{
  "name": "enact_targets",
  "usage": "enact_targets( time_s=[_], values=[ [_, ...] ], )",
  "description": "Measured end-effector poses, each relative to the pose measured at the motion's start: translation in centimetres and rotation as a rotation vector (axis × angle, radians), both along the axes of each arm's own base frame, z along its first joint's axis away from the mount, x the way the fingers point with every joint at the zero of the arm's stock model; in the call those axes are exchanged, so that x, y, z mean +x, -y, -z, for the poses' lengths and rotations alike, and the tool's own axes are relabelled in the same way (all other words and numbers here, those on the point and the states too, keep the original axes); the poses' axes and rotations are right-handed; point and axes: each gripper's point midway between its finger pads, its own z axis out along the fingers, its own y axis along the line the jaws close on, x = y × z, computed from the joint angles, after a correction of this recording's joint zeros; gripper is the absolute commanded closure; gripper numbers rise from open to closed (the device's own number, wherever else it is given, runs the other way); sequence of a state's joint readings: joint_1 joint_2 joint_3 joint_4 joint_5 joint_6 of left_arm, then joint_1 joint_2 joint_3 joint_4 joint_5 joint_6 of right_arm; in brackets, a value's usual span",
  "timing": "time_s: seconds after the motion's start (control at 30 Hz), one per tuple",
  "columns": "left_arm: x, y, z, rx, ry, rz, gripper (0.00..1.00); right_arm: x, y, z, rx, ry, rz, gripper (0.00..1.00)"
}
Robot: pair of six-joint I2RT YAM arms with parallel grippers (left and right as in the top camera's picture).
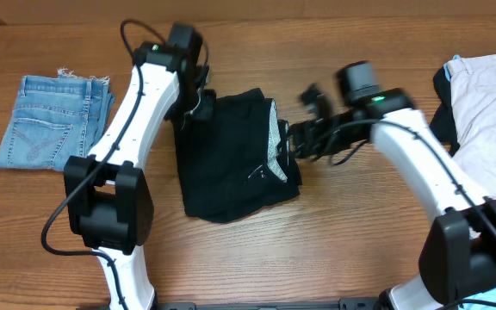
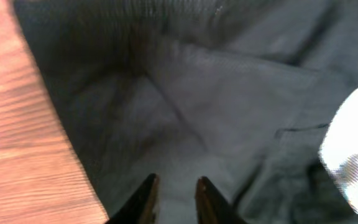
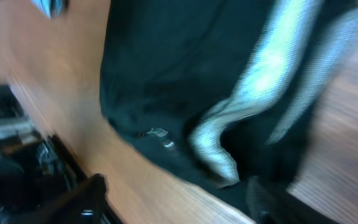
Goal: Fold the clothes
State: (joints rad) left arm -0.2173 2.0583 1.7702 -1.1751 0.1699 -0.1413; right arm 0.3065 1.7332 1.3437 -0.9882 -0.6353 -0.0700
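The black shorts [image 1: 231,155] lie folded on the table [image 1: 317,250], grey waistband [image 1: 273,138] exposed on the right. The right gripper [image 3: 178,186] gapes beside it; whether the nearly closed left gripper [image 2: 174,186] pinches cloth, I cannot tell. A one-sided tug could spill the fold.

Soft, even light falls from above in the overhead view, leaving only faint shadows on the table [image 1: 334,232]. That picture is sharp except for smears at the tips of both arms. The black shorts [image 1: 231,164] swallow nearly all detail. The left wrist view is dim and out of focus, with a blown-out white patch [image 2: 353,155] at its right edge. Heavy motion blur streaks the right wrist view, smearing the grey waistband [image 3: 272,68].
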Motion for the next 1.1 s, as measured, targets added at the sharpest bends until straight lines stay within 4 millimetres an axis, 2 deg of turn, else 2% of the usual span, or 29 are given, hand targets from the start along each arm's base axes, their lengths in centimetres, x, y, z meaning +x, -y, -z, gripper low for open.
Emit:
enact_targets(
  time_s=[0.13,0.2,0.27,0.3,0.33,0.43,0.5,0.57,0.63,0.7,0.83,1.0,1.1],
  values=[
    [-1.5,0.7,4.1,-0.076,-0.044,0.035,0.67,-2.6,-2.2,1.3,-0.125,0.028,-0.117,0.12],
    [-2.1,1.2,5.4,-0.103,-0.051,0.05,0.67,-2.9,-2.6,1.9,-0.173,0.046,-0.142,0.15],
    [-2.5,1.4,6.1,-0.117,-0.059,0.051,0.66,-2.8,-2.7,2.8,-0.203,0.049,-0.151,0.24],
    [-2.7,1.4,6.4,-0.12,-0.063,0.051,0.63,-2.6,-2.7,3.5,-0.216,0.048,-0.152,0.31],
    [-3.0,1.4,6.7,-0.123,-0.072,0.051,0.62,-2.3,-2.7,4.3,-0.232,0.039,-0.147,0.34],
    [-3.3,1.5,7.0,-0.128,-0.078,0.058,0.62,-1.9,-2.8,6.0,-0.243,0.017,-0.149,0.36],
    [-3.2,1.5,7.0,-0.133,-0.07,0.064,0.61,-1.5,-3.1,6.2,-0.234,0.032,-0.15,0.36],
    [-3.1,1.6,7.0,-0.135,-0.065,0.067,0.61,-0.9,-3.5,6.0,-0.217,0.057,-0.147,0.41],
    [-3.0,1.6,7.0,-0.137,-0.061,0.07,0.6,-0.6,-3.7,5.9,-0.206,0.069,-0.142,0.53],
    [-3.0,1.6,7.0,-0.137,-0.061,0.07,0.58,-0.6,-4.2,5.6,-0.178,0.068,-0.146,0.73],
    [-3.0,1.6,7.0,-0.137,-0.06,0.07,0.59,-1.4,-4.0,5.7,-0.181,0.028,-0.146,0.95],
    [-3.0,1.6,7.0,-0.137,-0.061,0.07,0.59,-2.8,-1.6,6.7,-0.306,-0.036,-0.142,0.96],
    [-3.0,1.6,7.0,-0.137,-0.061,0.068,0.58,-2.9,-0.1,7.1,-0.377,-0.045,-0.126,0.95]
  ],
)
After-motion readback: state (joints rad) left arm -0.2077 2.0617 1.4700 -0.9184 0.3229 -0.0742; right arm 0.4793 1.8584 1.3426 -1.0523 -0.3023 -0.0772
